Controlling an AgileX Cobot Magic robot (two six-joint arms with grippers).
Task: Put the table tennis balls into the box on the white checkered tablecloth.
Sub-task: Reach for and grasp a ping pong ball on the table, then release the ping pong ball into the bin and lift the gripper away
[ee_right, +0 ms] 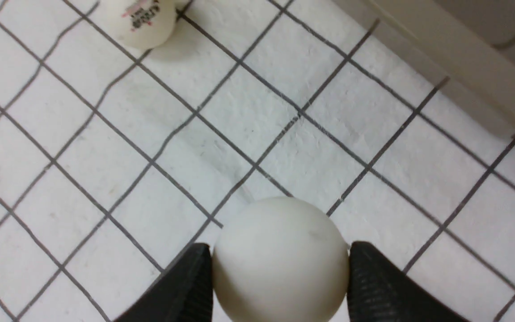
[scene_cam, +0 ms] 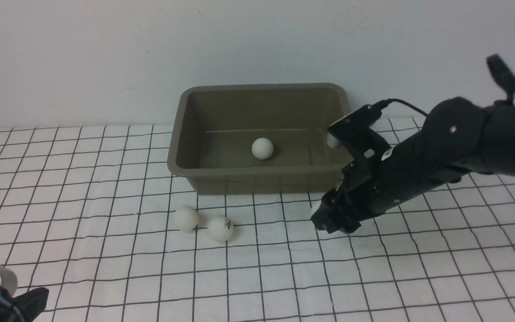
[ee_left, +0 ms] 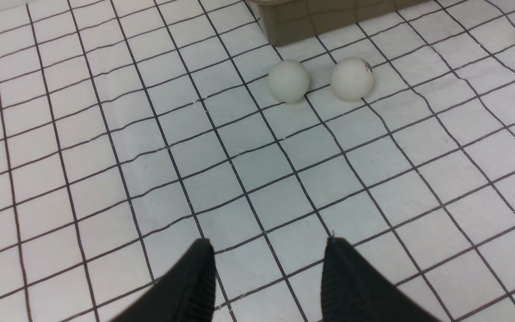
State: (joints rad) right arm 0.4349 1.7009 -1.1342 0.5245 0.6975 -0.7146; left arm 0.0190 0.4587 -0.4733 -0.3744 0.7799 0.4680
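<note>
The olive box (scene_cam: pixel 195 172) stands at the back middle of the white checkered tablecloth (scene_cam: pixel 105 188), with one white ball (scene_cam: pixel 262 148) on its floor. Two balls lie side by side in front of it, a plain one (scene_cam: pixel 186 218) and one with a logo (scene_cam: pixel 220 229). My right gripper (scene_cam: pixel 319 217) is low over the cloth by the box's front right corner, shut on a fourth ball (ee_right: pixel 280 259) with both fingers touching it; only a sliver of it shows in the front view. My left gripper (ee_left: pixel 268 250) is open and empty, well short of the two balls (ee_left: pixel 289 80) (ee_left: pixel 352 78).
A plain white wall rises right behind the box. The logo ball (ee_right: pixel 141 18) and the box's outer wall (ee_right: pixel 463 58) show in the right wrist view. The box's front corner (ee_left: pixel 311 18) shows in the left wrist view. The left arm (scene_cam: pixel 25 304) sits at the near left corner.
</note>
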